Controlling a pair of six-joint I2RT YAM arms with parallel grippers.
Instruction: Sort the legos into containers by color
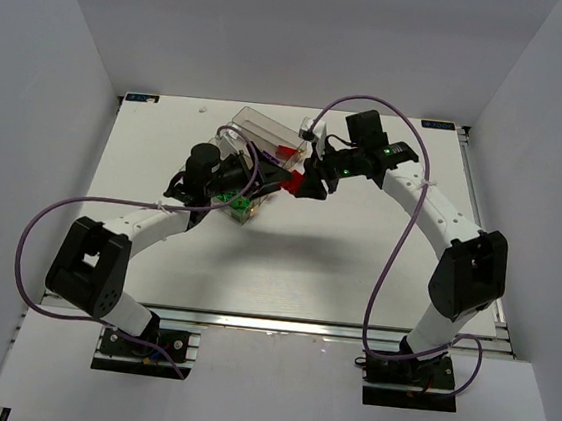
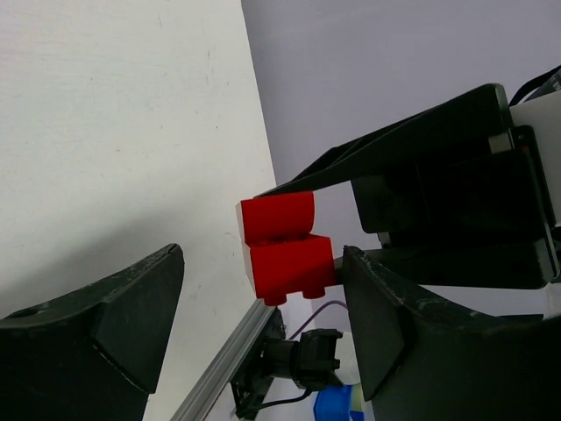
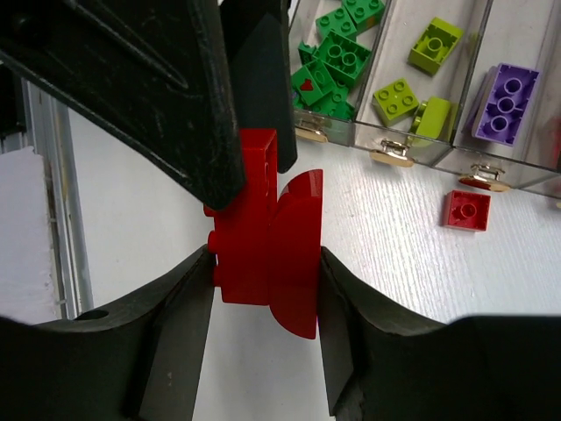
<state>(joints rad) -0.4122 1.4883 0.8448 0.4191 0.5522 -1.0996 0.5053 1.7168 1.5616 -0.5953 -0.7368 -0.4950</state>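
The right gripper [image 3: 267, 289] is clamped on a red lego [image 3: 263, 237], its two fingers pressing the piece from either side. The piece looks like a studded brick joined to a curved-top part. From above, it hangs over the table [image 1: 355, 269] near the middle, just right of the containers [image 1: 260, 126], between the two wrists. The left gripper [image 2: 263, 272] comes in from the left with its jaws wide apart, one finger on each side of the red lego. Its right finger [image 2: 394, 316] sits just beside the brick and its left finger [image 2: 123, 316] is well apart from it. In the right wrist view the bins lie beyond the held piece. One holds several dark green legos [image 3: 337, 61], the next holds lime-yellow legos [image 3: 425, 44], and the one to the right holds a purple lego [image 3: 507, 101]. A small red brick [image 3: 465, 210] lies flat on the table, studs down, just outside the near wall of the bins below the purple one.
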